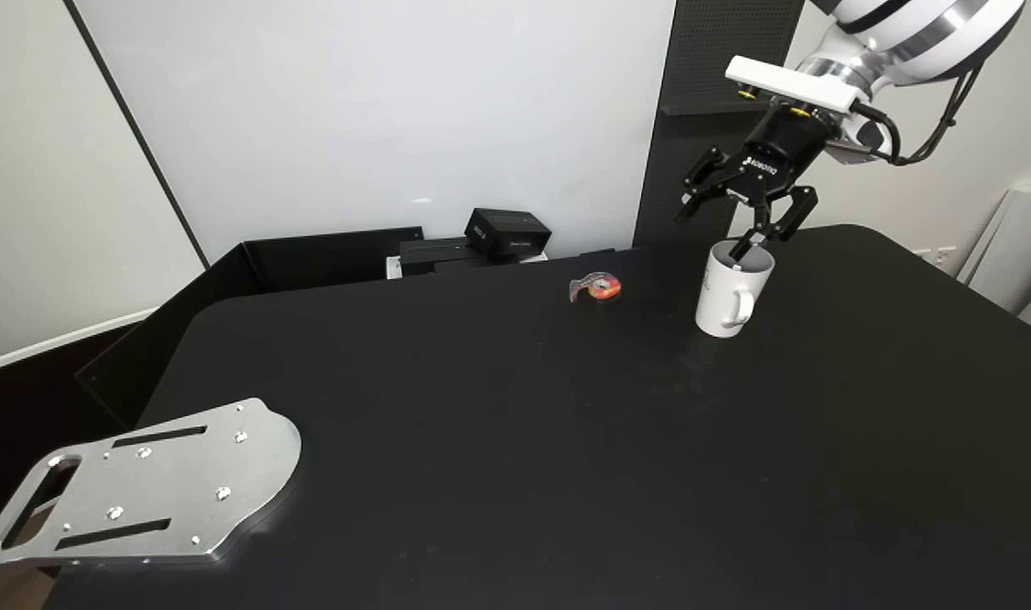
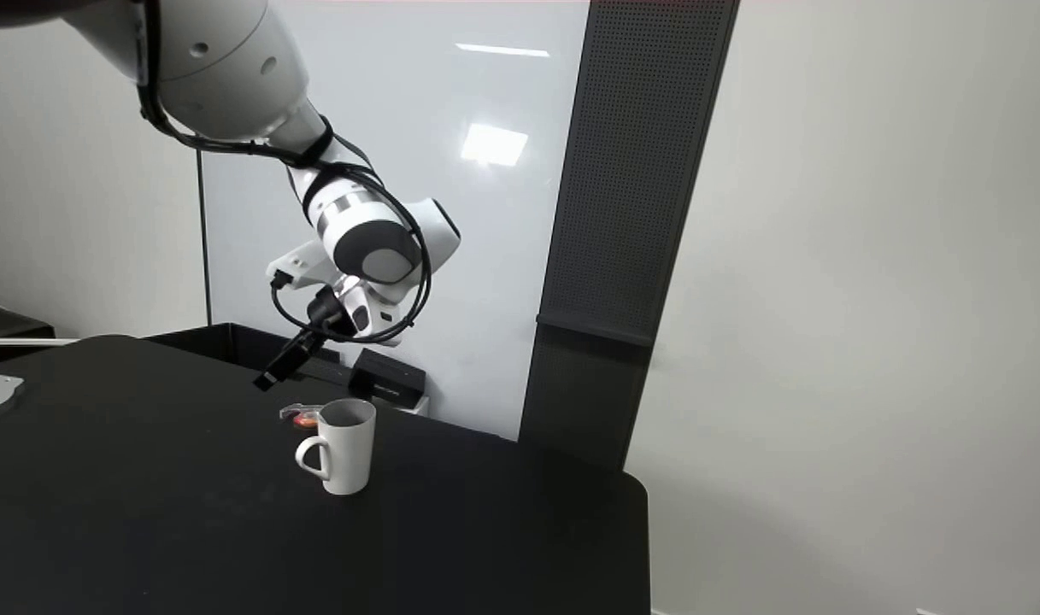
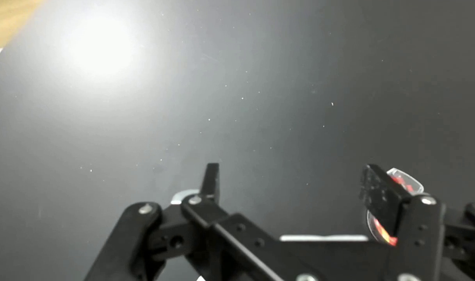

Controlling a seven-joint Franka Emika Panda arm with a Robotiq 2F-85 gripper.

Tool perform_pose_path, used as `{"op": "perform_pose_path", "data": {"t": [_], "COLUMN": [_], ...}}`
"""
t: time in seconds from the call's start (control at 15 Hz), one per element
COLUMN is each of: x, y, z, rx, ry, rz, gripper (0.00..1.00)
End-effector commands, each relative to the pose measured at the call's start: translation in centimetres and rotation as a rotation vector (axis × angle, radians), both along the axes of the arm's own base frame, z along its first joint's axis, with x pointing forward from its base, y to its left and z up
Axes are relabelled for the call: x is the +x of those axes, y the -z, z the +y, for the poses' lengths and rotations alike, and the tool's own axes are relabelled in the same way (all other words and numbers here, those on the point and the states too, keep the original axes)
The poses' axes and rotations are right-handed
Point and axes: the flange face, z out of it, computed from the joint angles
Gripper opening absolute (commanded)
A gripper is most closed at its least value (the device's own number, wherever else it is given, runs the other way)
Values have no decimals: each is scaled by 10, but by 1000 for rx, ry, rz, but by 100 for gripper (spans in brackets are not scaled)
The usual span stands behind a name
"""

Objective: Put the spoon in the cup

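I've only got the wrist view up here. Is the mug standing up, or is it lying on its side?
Observer: Standing. In both exterior views the mug is upright on the black table.
Operator: Is the gripper touching it?
Observer: No. In an exterior view the gripper and the mug are plainly apart.
Operator: Anything sticking out of the mug?
Observer: In an exterior view nothing pokes up out of its opening, though I can't see down to the bottom inside.
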Motion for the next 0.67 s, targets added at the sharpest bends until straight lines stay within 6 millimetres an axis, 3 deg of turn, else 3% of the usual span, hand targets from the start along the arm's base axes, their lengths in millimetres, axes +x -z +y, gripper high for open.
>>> {"op": "perform_pose_path", "data": {"t": [0.0, 0.2, 0.6], "x": [0, -1, -1], "y": [-38, -58, -81], "z": [20, 36, 40], "rx": [-90, -182, -392], "ry": [-102, -239, -500], "rz": [-70, -123, -240], "gripper": [100, 100, 100]}}
